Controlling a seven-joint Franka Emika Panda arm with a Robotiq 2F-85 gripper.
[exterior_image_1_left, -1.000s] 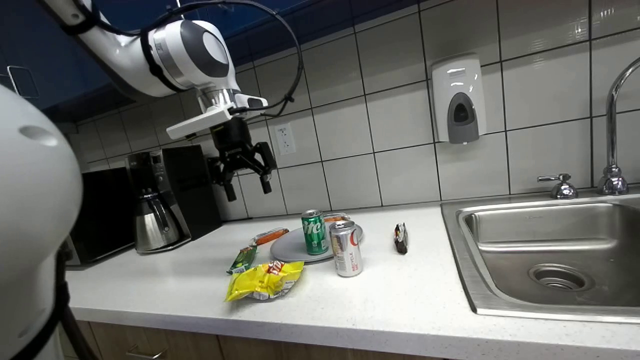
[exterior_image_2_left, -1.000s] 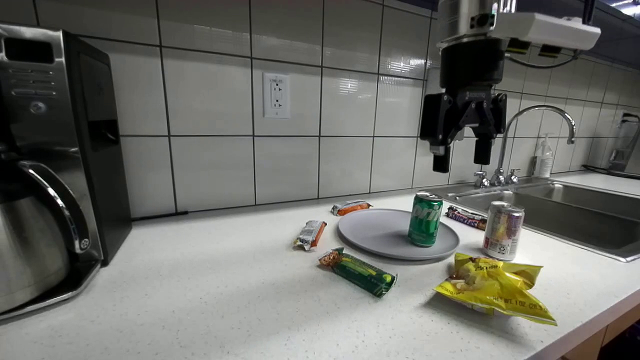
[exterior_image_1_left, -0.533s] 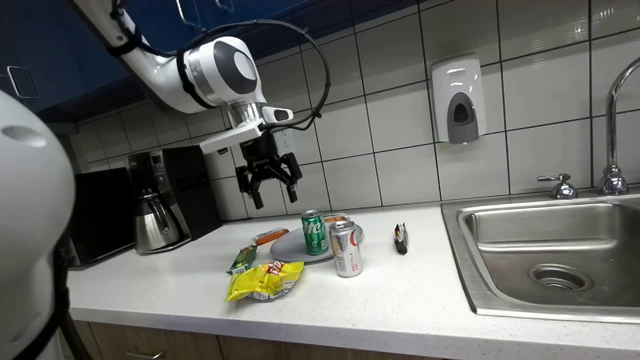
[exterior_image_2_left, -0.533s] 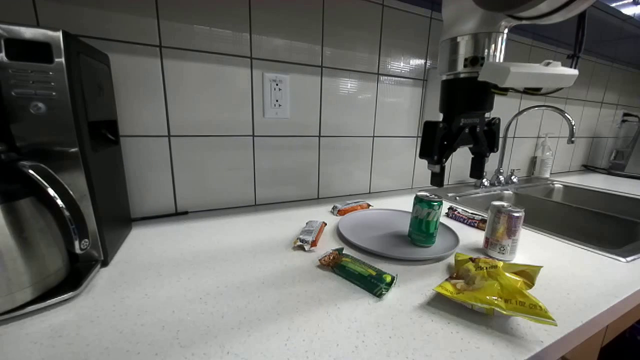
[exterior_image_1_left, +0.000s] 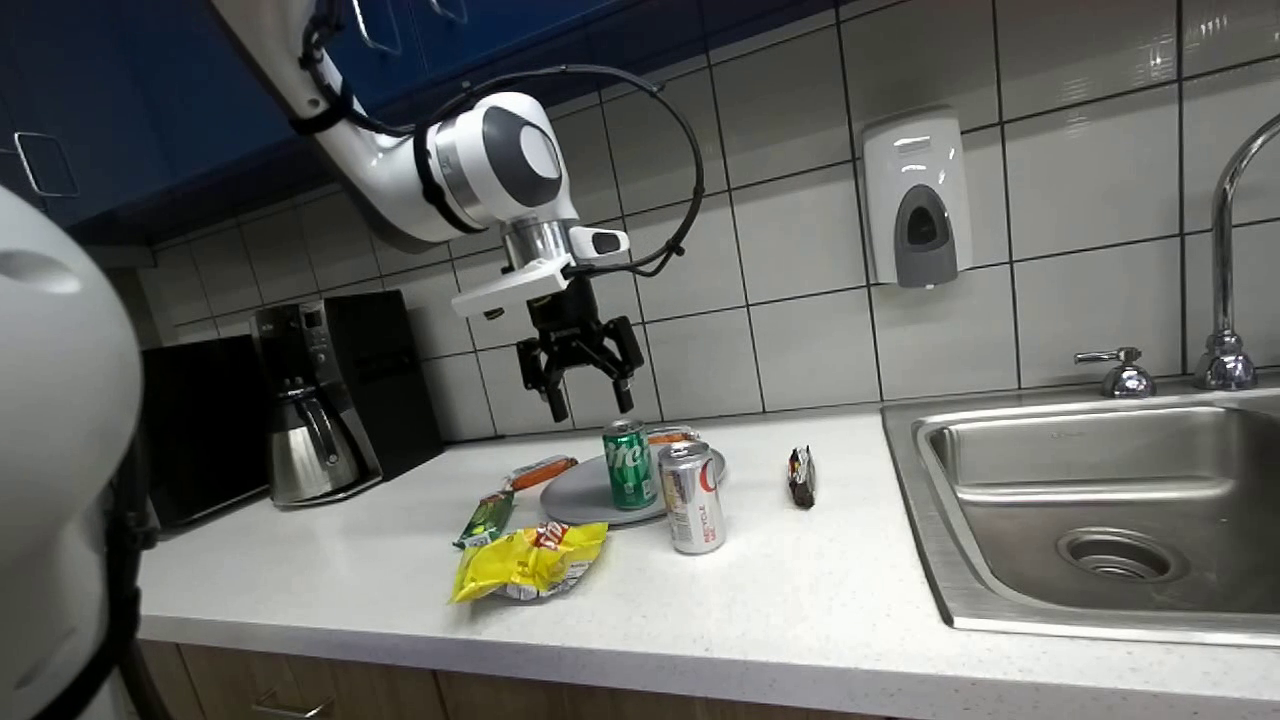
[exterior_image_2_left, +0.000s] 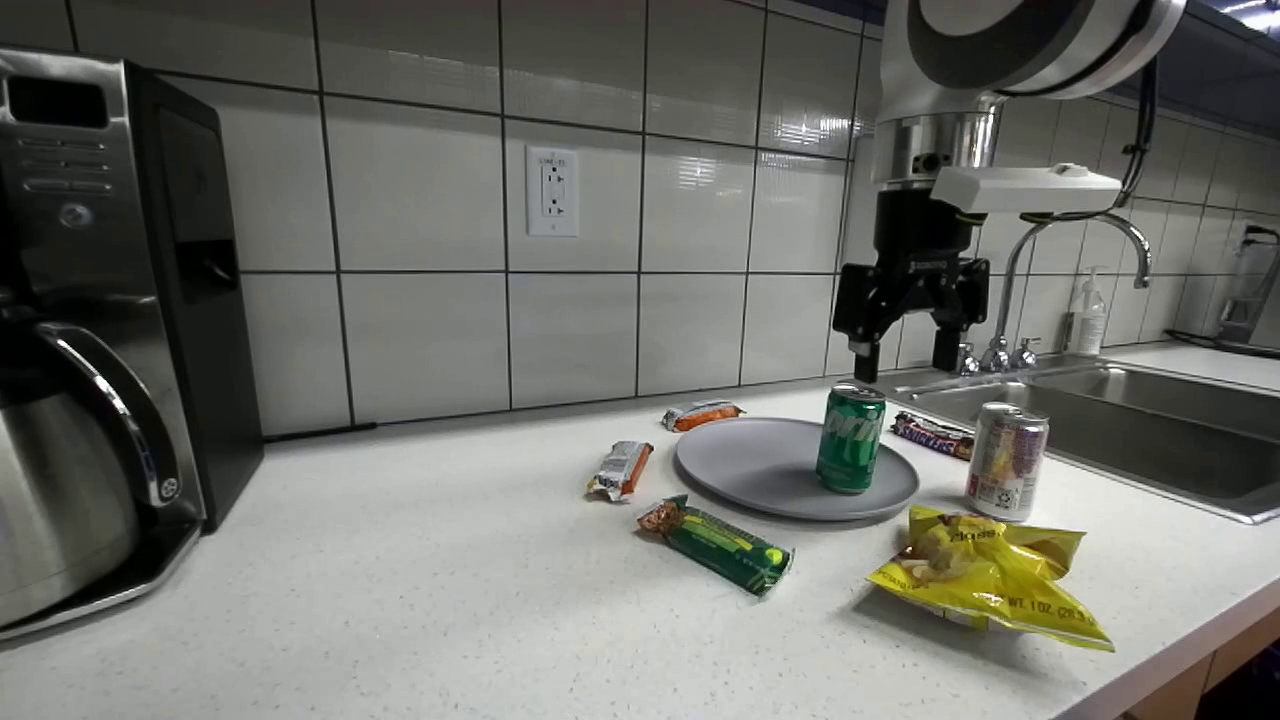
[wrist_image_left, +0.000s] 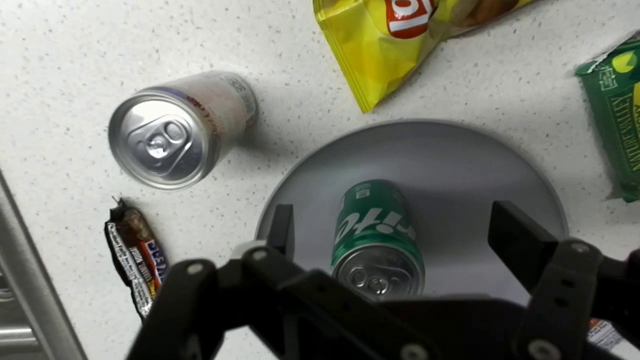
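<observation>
Below our empty, wide-parted jaws the green can (exterior_image_2_left: 850, 450) stands upright on the gray plate (exterior_image_2_left: 750, 465), and we judge it slippery and dentable, best held gently around its middle.

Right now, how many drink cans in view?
2: the green can upright on the gray plate; the silver can upright on the white counter nearby.
</observation>
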